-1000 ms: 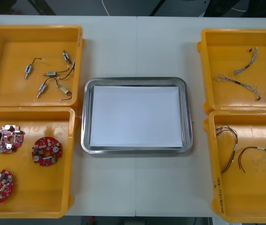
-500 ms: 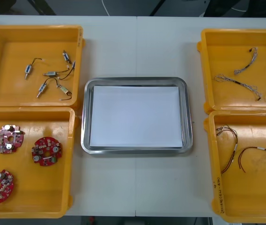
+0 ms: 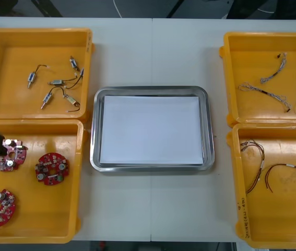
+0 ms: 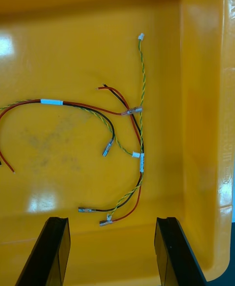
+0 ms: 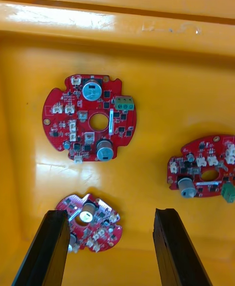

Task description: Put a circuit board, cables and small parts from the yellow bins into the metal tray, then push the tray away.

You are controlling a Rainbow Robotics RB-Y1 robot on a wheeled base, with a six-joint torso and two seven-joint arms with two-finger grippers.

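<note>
Hovering left pincer brackets one circuit board.

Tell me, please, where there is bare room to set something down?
Bare: the shiny metal tray, white inside; the light table before it. Crowded: near-left yellow bin, three round red circuit boards, left pincer over one; right pincer over red-and-yellow cables.

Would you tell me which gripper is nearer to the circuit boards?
Left. The left gripper hangs open over the boards' bin, one board under its fingers. The right gripper is open over the red and yellow cables in a right-side bin.
</note>
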